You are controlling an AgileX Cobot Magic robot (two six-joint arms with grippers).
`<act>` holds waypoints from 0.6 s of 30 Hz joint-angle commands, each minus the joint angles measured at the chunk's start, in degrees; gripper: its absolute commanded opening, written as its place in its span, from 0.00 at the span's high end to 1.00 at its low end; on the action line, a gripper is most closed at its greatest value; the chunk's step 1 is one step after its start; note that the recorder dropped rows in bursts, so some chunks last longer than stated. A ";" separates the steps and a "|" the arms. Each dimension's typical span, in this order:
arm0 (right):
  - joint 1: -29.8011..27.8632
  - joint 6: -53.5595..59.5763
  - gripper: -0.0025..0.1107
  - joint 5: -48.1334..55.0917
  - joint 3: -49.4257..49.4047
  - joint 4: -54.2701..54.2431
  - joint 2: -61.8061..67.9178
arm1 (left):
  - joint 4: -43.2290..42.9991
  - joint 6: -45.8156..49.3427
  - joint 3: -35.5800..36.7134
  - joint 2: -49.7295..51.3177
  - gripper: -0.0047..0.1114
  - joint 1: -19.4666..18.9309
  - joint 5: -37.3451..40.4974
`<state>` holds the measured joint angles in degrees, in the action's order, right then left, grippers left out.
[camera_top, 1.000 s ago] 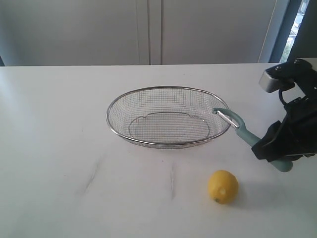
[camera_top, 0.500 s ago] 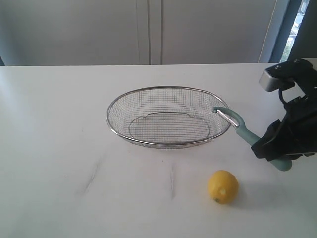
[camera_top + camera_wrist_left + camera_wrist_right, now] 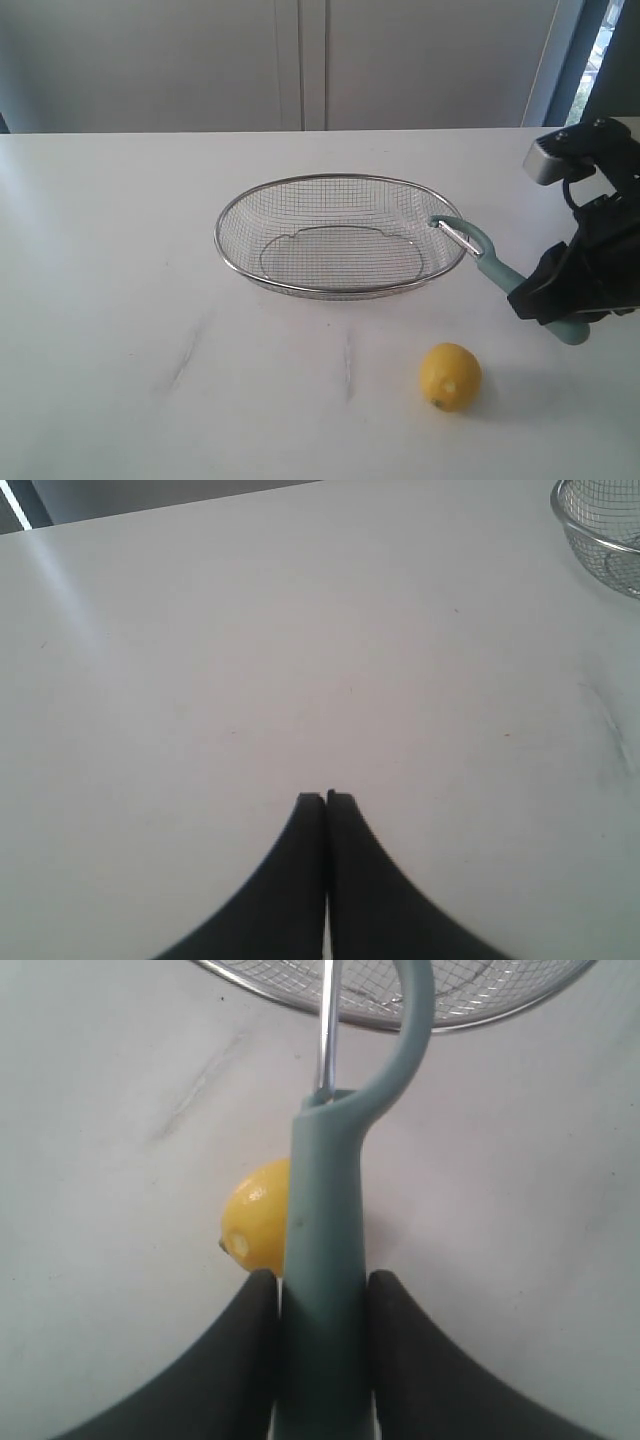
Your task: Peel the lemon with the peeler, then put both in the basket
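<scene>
Nearest the exterior camera, the lemon (image 3: 450, 376) lies on the white table (image 3: 120, 300), on the camera's side of the basket (image 3: 340, 292) and off toward its right end, clear of its rim. A small nub on the lemon faces the camera.

Farther back, to the right of the basket, the right arm comes in from the edge of the view as a dark bulk with a grey camera box riding above it. Its wrist is bent down, so the right gripper (image 3: 560, 300) points slantwise toward the basket. The gripper pinches the peeler (image 3: 490, 262) by the pale teal handle, one black finger pressed on each side. The butt of the handle sticks out behind the fingers on the side away from the basket. The handle rises at a slant toward the basket, and the looped head with its metal blade reaches the right end of the basket's rim. Whether the head touches the wire cannot be told. In the right wrist view the lemon shows partly hidden behind the handle.

The basket sits flat on the table with nothing in it, and beyond it stands a pale panelled wall.

The left gripper (image 3: 326, 800) is outside the exterior view. Its two fingers are pressed together with nothing between them, over bare table, well apart from the basket.
</scene>
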<state>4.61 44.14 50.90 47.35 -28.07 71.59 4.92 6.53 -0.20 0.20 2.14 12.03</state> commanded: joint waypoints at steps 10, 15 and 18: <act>-0.47 0.68 0.98 -0.46 -0.13 -0.27 -0.16 | 0.36 -0.15 0.20 -0.20 0.96 0.32 -0.30; -0.47 0.68 0.98 -0.46 -0.13 -0.27 -0.16 | 0.36 -0.15 0.20 -0.20 0.96 0.32 -0.95; -0.47 0.68 0.98 -0.46 -0.13 -0.27 -0.16 | 0.36 -0.15 0.20 -0.20 0.96 0.32 -0.95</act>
<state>4.61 44.14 50.86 47.35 -28.07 71.59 4.92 6.53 -0.20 0.20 2.14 11.42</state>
